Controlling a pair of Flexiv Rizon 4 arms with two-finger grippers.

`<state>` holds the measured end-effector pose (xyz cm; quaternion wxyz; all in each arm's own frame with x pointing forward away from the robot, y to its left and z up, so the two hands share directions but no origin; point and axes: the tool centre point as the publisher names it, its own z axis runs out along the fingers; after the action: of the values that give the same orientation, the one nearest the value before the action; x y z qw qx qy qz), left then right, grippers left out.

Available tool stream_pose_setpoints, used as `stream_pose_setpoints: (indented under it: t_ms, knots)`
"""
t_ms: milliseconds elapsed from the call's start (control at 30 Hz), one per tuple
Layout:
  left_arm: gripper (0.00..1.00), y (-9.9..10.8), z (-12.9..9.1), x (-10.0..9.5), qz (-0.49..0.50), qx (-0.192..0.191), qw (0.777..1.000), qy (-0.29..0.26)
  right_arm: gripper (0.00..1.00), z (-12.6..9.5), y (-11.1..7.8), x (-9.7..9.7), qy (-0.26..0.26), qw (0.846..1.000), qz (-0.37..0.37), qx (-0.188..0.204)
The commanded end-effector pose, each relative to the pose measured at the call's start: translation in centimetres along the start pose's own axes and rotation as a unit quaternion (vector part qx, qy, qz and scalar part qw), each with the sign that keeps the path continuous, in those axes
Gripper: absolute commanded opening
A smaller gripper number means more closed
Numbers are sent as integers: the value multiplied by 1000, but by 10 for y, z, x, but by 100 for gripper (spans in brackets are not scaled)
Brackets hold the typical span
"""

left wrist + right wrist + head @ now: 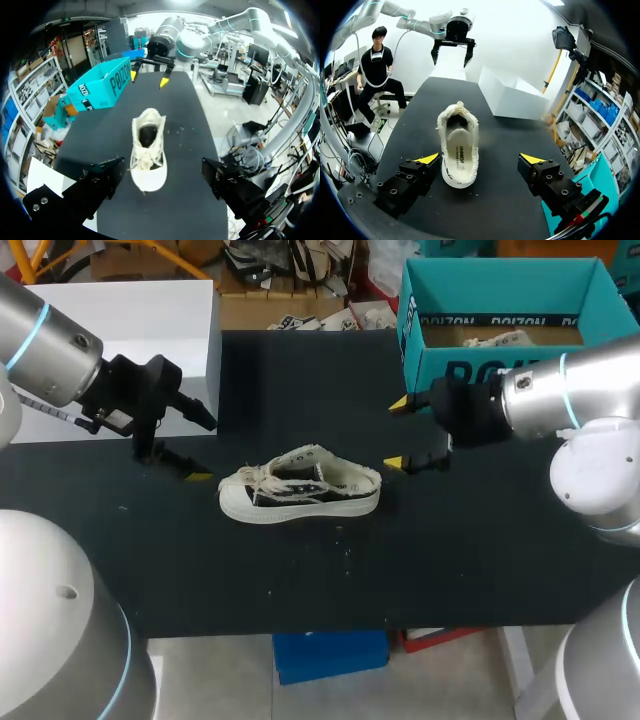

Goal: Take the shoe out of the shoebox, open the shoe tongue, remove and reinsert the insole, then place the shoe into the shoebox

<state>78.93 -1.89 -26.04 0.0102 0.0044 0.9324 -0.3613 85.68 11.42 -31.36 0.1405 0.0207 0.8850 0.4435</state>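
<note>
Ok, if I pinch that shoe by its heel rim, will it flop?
The shoe has a frayed cloth upper that will probably fold under a pinch. Its thick pale sole looks stiffer and sits flat, so tipping or rolling seems unlikely. It looks light; a push would likely slide it.

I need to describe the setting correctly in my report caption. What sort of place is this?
Probably a robotics lab bench, not a shop: the left gripper and right gripper hang open over a black table, on either side of a single shoe, with a teal shoebox nearby.
</note>
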Motion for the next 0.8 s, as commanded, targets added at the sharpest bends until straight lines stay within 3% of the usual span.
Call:
stream_pose_setpoints:
  t_ms: [33, 267, 433, 800]
  knots:
    - [100, 1, 2, 0, 1, 0, 1000, -2, 100, 14, -9, 4, -2, 1000, 4, -24]
    - [100, 1, 2, 0, 1, 0, 1000, -2, 100, 22, -15, 10, 54, 998, -1, -41]
    - [100, 1, 2, 0, 1, 0, 1000, -2, 100, 23, -18, 11, 67, 997, 1, -43]
    - [100, 1, 2, 0, 1, 0, 1000, -2, 100, 50, -30, 15, 93, 995, 0, -44]
